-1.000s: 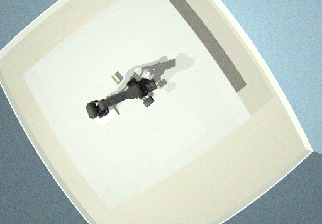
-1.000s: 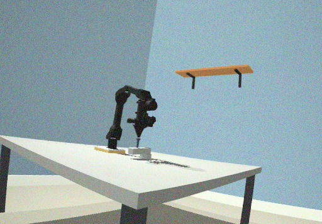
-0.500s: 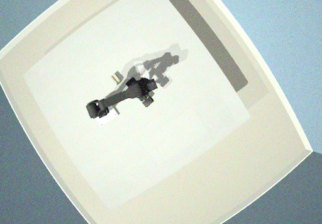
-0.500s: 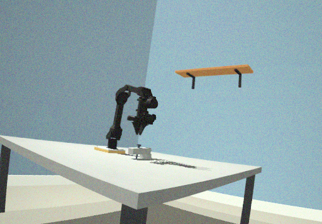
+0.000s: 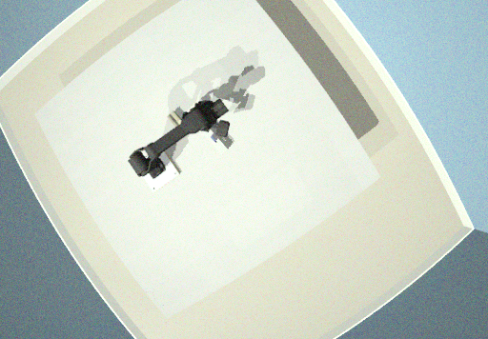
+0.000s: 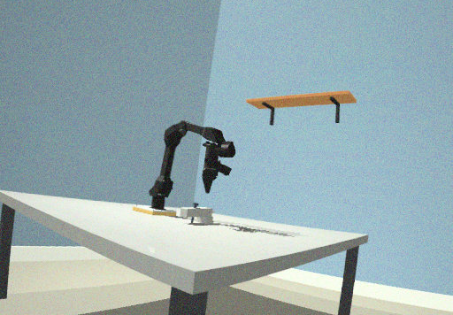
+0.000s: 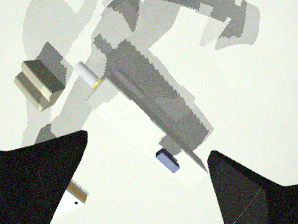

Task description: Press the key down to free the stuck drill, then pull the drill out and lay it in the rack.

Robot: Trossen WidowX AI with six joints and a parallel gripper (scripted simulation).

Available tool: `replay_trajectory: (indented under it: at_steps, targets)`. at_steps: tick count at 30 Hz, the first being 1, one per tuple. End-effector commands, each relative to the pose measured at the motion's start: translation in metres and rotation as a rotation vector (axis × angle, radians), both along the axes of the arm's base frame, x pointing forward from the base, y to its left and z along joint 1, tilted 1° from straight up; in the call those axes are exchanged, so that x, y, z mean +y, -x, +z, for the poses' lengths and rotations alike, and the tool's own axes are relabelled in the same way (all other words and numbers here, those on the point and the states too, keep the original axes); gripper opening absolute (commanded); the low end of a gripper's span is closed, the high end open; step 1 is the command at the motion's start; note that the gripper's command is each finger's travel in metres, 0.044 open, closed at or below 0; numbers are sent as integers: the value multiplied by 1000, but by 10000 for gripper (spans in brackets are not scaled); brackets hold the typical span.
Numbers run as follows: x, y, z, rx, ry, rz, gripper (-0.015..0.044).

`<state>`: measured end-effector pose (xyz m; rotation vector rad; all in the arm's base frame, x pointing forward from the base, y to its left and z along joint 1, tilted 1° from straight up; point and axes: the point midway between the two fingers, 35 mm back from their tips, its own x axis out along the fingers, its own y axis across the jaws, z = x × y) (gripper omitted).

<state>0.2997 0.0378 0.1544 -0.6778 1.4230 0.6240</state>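
We see a smooth white block [image 6: 203, 213] [image 7: 131, 120], a pale cylinder with a yellow band [image 7: 87, 74], likely the drill, at its end, and a tan, grooved rack [image 5: 174, 117] [image 7: 42, 89] well apart; the fingers of the gripper [image 6: 207, 191] [image 7: 149, 142] stand wide apart, holding nothing. Our wrist view alone shows that band; the exterior shows a dark peg [image 6: 195, 204] above the block; from the top, the arm [image 5: 172, 137] [image 6: 168, 158] hides most of the block

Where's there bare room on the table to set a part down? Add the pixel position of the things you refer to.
Top view: widest patch of the table [image 5: 286, 188] [image 6: 133, 227] [image 7: 270, 125] runs from the base plate [image 5: 164, 180] [image 6: 170, 213] [image 7: 76, 196] to the bottom corner; another lies between plate and left edge. Crowded: around the end effector [image 5: 205, 118] [image 6: 207, 191] [image 7: 150, 148], with the beige grooved block [image 5: 174, 118] [image 7: 44, 89] and blue piece [image 5: 213, 138] [image 7: 169, 161] nearby.
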Motion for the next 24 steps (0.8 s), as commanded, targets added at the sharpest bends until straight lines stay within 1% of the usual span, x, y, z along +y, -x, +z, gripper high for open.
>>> replay_trajectory:
  at_steps: [1, 5, 7, 24]
  targets:
    - [56, 17, -39, 14, 24, 549, 440]
    - [87, 33, -62, 17, 37, 883, 440]
    - [93, 38, -67, 18, 40, 953, 440]
    - [93, 38, -67, 18, 40, 955, 440]
